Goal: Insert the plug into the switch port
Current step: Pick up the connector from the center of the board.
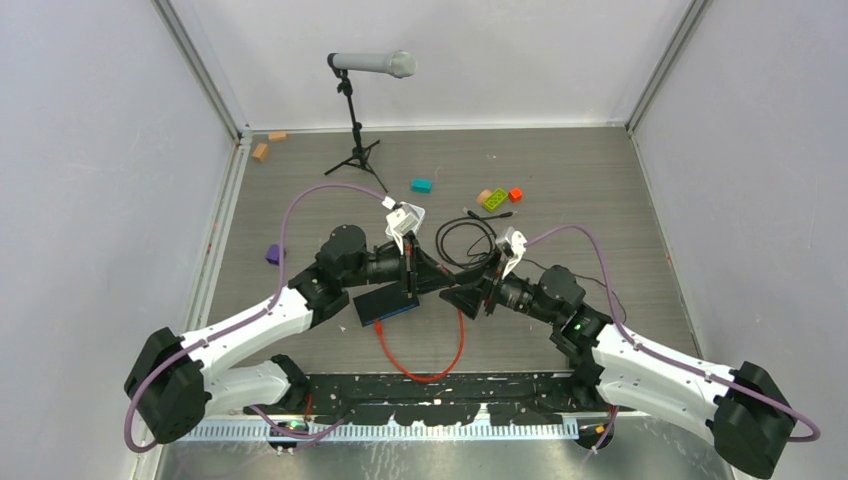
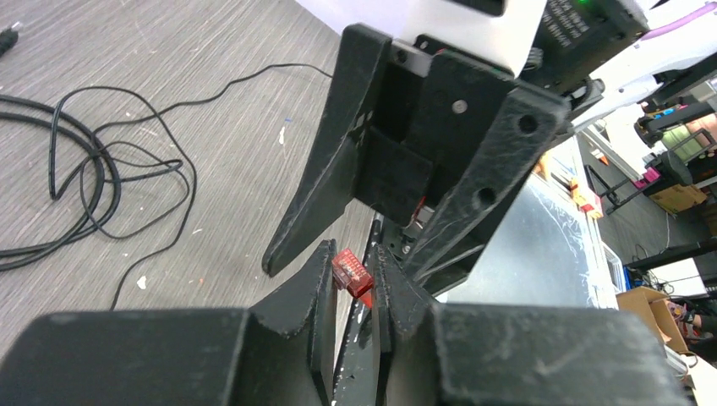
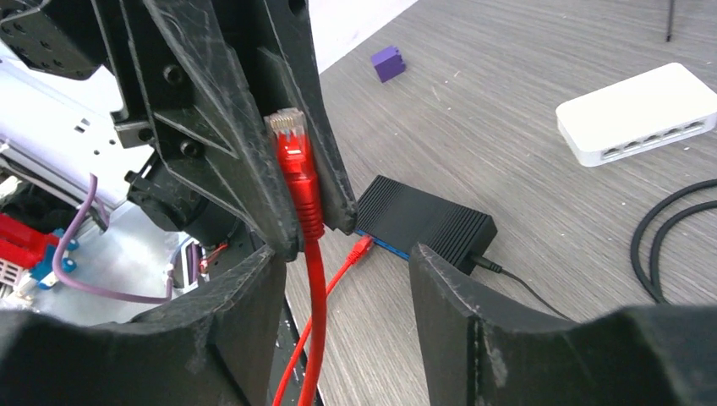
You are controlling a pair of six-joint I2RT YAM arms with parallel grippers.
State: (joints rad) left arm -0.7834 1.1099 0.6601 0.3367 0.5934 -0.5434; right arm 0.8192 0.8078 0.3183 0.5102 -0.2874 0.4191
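My left gripper [image 1: 432, 282] is shut on the plug [image 2: 353, 272], a clear-tipped connector ending the red cable [image 1: 430, 376]. It holds the plug above the table, tip up in the right wrist view [image 3: 290, 134], with the cable hanging down. My right gripper [image 1: 462, 297] is open and faces the left one, tip to tip. Its fingers [image 3: 457, 321] stand on either side of the hanging cable without touching it. The black switch box [image 3: 427, 220] lies just beyond on the table. Its blue port edge [image 3: 385, 245] holds the cable's other red connector [image 3: 362, 247].
A white box [image 3: 638, 114] lies behind the black switch. A coiled black cable [image 1: 465, 240] lies behind the grippers. A microphone stand [image 1: 355, 110] stands at the back. A purple block [image 1: 274, 254], a teal block [image 1: 421, 185] and a green block [image 1: 494, 199] are scattered.
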